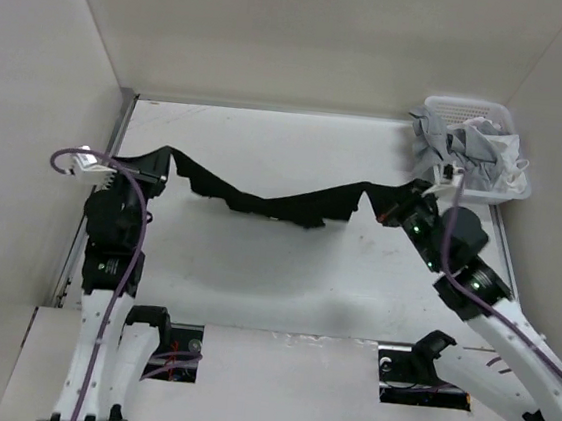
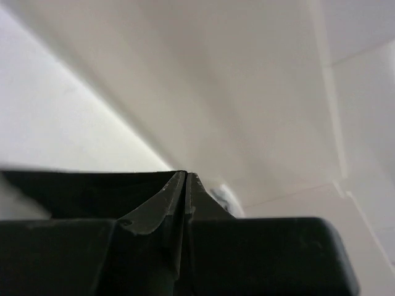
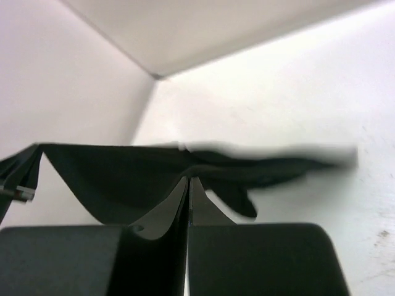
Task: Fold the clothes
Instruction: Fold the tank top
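Up close, our left gripper [image 2: 186,177] and right gripper [image 3: 189,180] both show jaws pressed tight together, each pinching an edge of the plain black short-sleeved fabric T-shirt [image 1: 261,204]. We hold it strung between them above the white table [image 1: 283,291] — sagging in the middle — with its right end near the white plastic basket [image 1: 512,191] of grey and white garments [image 1: 469,142] in the far right corner.
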`<state>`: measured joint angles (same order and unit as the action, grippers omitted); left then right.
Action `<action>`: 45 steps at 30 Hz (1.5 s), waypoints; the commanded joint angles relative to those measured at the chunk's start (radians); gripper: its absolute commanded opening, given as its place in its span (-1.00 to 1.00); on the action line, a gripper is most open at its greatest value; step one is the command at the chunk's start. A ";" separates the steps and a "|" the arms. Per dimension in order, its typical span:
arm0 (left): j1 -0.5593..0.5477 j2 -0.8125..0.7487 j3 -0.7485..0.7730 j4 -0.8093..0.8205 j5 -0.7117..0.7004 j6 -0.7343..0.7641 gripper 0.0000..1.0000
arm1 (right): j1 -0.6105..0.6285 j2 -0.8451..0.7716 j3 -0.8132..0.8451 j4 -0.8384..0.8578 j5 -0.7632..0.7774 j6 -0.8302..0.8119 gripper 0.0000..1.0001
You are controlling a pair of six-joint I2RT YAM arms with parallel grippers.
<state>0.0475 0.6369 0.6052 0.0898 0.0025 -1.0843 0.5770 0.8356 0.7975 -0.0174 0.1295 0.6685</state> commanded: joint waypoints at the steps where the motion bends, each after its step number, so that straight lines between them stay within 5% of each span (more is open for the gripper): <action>1: -0.039 -0.115 0.195 -0.205 -0.024 0.076 -1.00 | 0.124 -0.114 0.150 -0.255 0.232 -0.110 -0.98; 10: -0.119 -0.152 0.341 -0.323 -0.072 0.115 -1.00 | 0.468 -0.150 0.362 -0.388 0.487 -0.168 -0.96; 13: -0.107 -0.103 0.259 -0.308 -0.075 0.113 -1.00 | 0.371 -0.109 0.301 -0.348 0.414 -0.159 -0.95; 17: -0.090 0.030 0.131 -0.210 -0.075 0.098 -1.00 | 0.089 0.005 0.159 -0.202 0.118 -0.095 -0.95; 21: -0.088 0.310 0.065 -0.012 -0.078 0.063 -1.00 | -0.142 0.262 0.088 0.020 -0.147 -0.024 -0.94; 26: -0.096 0.722 0.217 0.168 -0.070 0.023 -1.00 | -0.294 0.681 0.293 0.126 -0.264 0.008 -0.94; 31: -0.088 0.897 0.425 0.146 -0.058 0.055 -1.00 | -0.363 0.876 0.502 0.083 -0.318 0.016 -0.95; 35: -0.074 0.883 0.421 0.133 -0.044 0.060 -1.00 | -0.394 0.852 0.482 0.076 -0.326 0.017 -0.95; 45: -0.039 0.534 -0.004 0.183 0.008 0.020 -1.00 | -0.388 0.539 0.016 0.223 -0.289 0.082 -0.94</action>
<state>-0.0216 1.2663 0.6628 0.2291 -0.0235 -1.0519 0.1848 1.4517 0.8864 0.1028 -0.1719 0.7181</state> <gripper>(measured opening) 0.021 0.029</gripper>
